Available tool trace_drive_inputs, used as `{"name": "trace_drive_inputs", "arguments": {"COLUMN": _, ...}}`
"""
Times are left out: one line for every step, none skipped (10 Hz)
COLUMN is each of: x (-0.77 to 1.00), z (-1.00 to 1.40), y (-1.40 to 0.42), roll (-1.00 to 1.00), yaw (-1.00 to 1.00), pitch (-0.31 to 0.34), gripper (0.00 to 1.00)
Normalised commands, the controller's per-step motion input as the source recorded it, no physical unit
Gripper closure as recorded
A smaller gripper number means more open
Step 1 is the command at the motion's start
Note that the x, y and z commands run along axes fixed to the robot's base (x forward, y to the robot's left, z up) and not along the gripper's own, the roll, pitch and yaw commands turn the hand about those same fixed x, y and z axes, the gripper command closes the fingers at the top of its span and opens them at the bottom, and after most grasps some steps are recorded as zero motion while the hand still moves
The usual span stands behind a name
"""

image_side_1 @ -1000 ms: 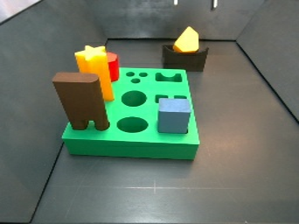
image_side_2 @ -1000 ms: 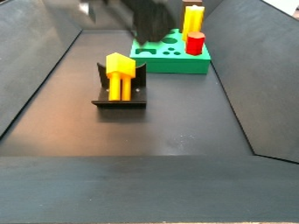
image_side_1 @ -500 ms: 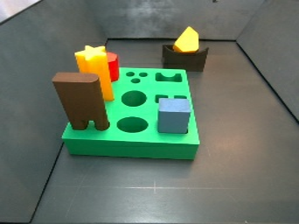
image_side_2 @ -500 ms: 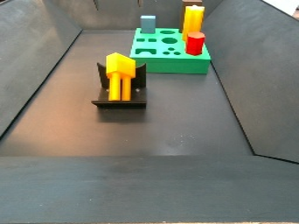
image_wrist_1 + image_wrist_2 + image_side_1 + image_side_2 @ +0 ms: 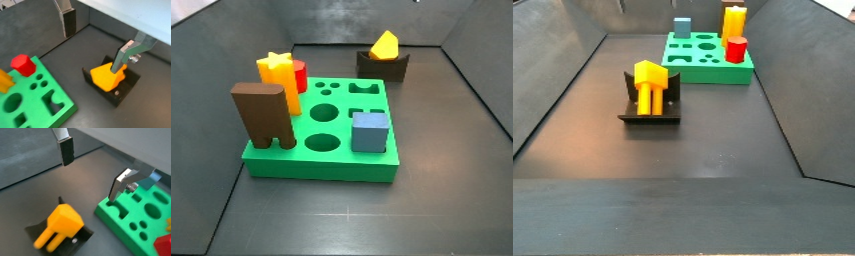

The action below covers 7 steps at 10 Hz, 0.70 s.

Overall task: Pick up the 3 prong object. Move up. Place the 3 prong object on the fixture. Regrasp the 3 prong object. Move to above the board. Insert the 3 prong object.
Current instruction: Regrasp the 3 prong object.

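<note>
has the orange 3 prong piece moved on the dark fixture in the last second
No. In both side views the tall orange plastic 3 prong object sits in the same spot on the small dark notched fixture, equally far from the green board. The open gripper hangs above it.

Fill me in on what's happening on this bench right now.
A Franka arm is partway through a peg job. The 3 prong object, an orange piece, rests on the fixture, apart from the board. The gripper is open and holds nothing; both wrist views show its fingers spread above the piece, and neither side view shows more of the gripper than its fingertips. The board's three small round holes are free. A brown arch block, blue cube, yellow star post and red cylinder stand on the board.
</note>
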Motion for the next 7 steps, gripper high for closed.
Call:
{"name": "trace_drive_inputs", "arguments": {"x": -0.01, "z": 0.00, "y": -0.02, "roll": 1.00, "yaw": 0.03, "pitch": 0.028, "gripper": 0.00}}
{"name": "trace_drive_inputs", "arguments": {"x": -0.01, "z": 0.00, "y": -0.02, "roll": 1.00, "yaw": 0.03, "pitch": 0.031, "gripper": 0.00}}
{"name": "trace_drive_inputs", "arguments": {"x": 0.00, "z": 0.01, "y": -0.02, "roll": 1.00, "yaw": 0.03, "pitch": 0.037, "gripper": 0.00}}
{"name": "trace_drive_inputs", "arguments": {"x": 0.01, "z": 0.00, "y": -0.02, "roll": 1.00, "yaw": 0.03, "pitch": 0.041, "gripper": 0.00}}
{"name": "trace_drive_inputs", "arguments": {"x": 0.02, "z": -0.01, "y": -0.02, "roll": 1.00, "yaw": 0.04, "pitch": 0.045, "gripper": 0.00}}
{"name": "trace_drive_inputs", "arguments": {"x": 0.05, "z": -0.02, "y": -0.02, "roll": 1.00, "yaw": 0.04, "pitch": 0.058, "gripper": 0.00}}
{"name": "trace_drive_inputs", "arguments": {"x": 0.06, "z": -0.02, "y": -0.03, "roll": 1.00, "yaw": 0.05, "pitch": 0.069, "gripper": 0.00}}
